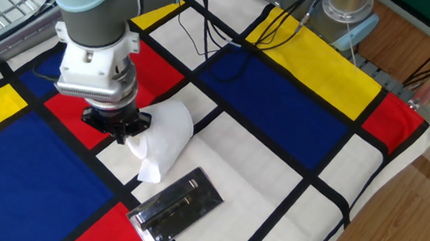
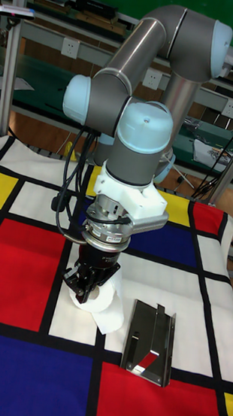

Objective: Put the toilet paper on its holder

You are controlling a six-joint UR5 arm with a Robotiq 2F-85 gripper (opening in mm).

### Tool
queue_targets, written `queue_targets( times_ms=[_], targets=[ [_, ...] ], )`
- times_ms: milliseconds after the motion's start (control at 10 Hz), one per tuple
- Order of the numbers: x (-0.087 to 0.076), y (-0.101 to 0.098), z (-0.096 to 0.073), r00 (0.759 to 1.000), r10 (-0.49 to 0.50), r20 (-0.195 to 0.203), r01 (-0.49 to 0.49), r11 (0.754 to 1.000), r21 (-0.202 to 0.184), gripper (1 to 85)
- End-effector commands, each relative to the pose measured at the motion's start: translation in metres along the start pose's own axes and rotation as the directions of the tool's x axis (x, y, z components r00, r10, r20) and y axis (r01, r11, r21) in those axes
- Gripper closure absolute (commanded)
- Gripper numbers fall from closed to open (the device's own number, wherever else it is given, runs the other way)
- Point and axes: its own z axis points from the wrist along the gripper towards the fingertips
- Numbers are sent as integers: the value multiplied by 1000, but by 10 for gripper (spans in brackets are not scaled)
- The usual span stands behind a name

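The white toilet paper (image 1: 168, 132) lies on a white square of the checked cloth, its loose sheet trailing toward the holder. My gripper (image 1: 127, 134) comes down onto the roll's left end, and its dark fingers (image 2: 84, 279) are closed into that end. The roll (image 2: 102, 305) hides the fingertips in part. The holder (image 1: 177, 209) is a shiny chrome plate with a slim bar, lying flat just in front of the roll. In the tall fixed view the holder (image 2: 150, 339) sits to the right of the roll, a small gap apart.
A red, blue, yellow and white checked cloth (image 1: 294, 120) covers the table. Black cables (image 1: 207, 33) run across its far side. A metal post base (image 1: 348, 11) stands at the back right. The table's right edge (image 1: 386, 192) drops to a wooden floor.
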Motion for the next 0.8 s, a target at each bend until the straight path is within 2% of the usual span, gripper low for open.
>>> queue_targets(
  times_ms=[0,100,300,500,600,700],
  targets=[
    [-9,0,-1,997,73,38,-72,997,-9,847],
    [-12,7,-2,994,97,46,-95,995,-35,847],
    [-11,4,-1,992,118,40,-117,993,-25,847],
    [-13,-2,-1,989,141,53,-141,990,-5,847],
    [-5,-8,-1,992,121,25,-122,992,23,847],
    [-5,-4,-1,992,121,24,-121,993,10,847]
  ],
)
